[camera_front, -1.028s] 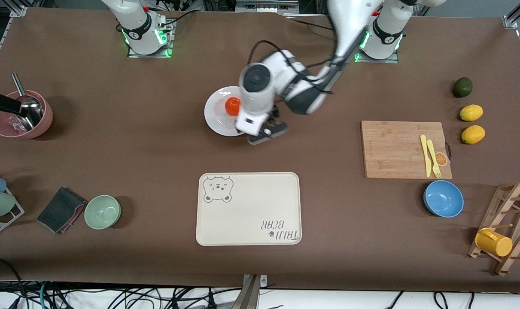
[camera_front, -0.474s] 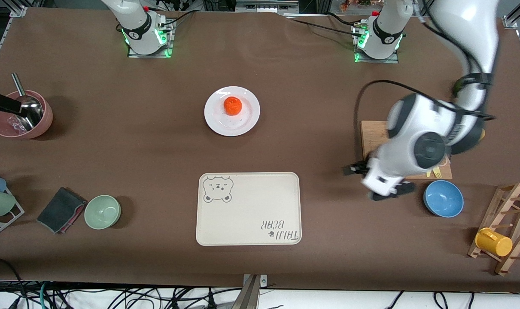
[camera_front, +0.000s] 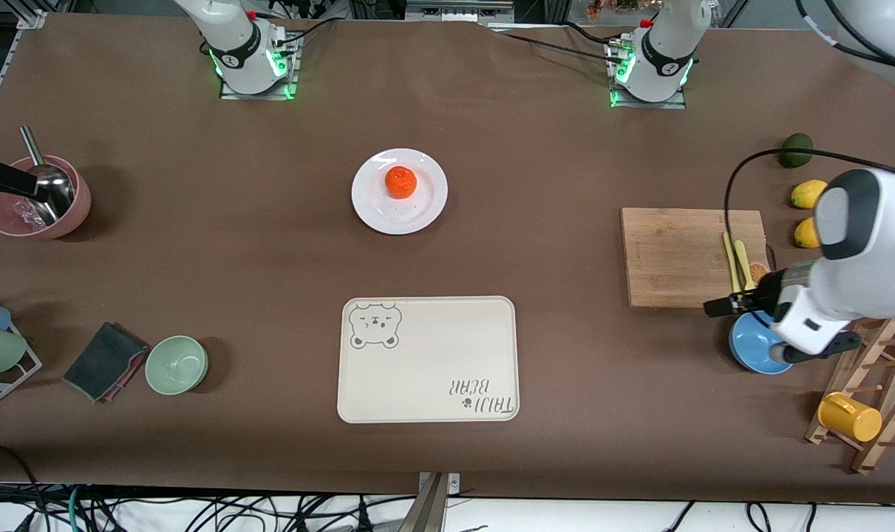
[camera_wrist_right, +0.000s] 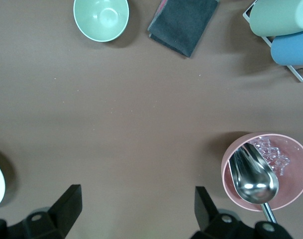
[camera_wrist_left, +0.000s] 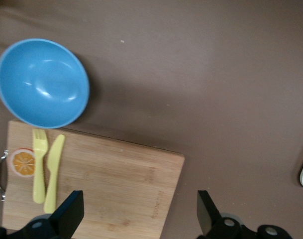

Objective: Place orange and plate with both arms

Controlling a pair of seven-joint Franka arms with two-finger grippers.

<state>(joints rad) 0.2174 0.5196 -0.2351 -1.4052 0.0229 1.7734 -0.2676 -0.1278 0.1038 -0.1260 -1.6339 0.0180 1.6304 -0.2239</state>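
The orange (camera_front: pixel 400 182) is being carried by the plate (camera_front: pixel 426 209), a little off the plate's middle. The plate is lying flat on the brown table (camera_front: pixel 550 148), between the 2 arm bases and farther from the front camera than the bear tray (camera_front: pixel 428 360). Nothing is being touched by either claw.

The left gripper (camera_wrist_left: pixel 138 215) is being held up in the air over the edge of the wooden board (camera_front: pixel 676 255) and the blue bowl (camera_front: pixel 757 347), toward the left arm's end of the table. Its 2 fingers (camera_wrist_left: pixel 71 213) are being kept spread wide apart, and nothing is being pinched between them. In the left wrist view, a yellow fork (camera_wrist_left: pixel 39 164) and a yellow knife (camera_wrist_left: pixel 53 172) are seen lying side by side on the board, just beside a small orange-slice picture (camera_wrist_left: pixel 23 162).

The right gripper (camera_wrist_right: pixel 136 211) is partly seen at the left edge of the front view. In the right wrist view its fingers are being held wide apart with nothing between them, over bare table near the pink bowl (camera_wrist_right: pixel 296 164). A metal scoop (camera_wrist_right: pixel 253 179) is resting in that bowl. A green bowl (camera_wrist_right: pixel 101 17) and a dark cloth (camera_wrist_right: pixel 183 22) are lying nearer to the front camera.

2 lemons (camera_front: pixel 809 193) and a dark avocado (camera_front: pixel 795 150) are lying beside the board. A yellow cup (camera_front: pixel 850 417) is sitting on a wooden rack (camera_front: pixel 879 332).
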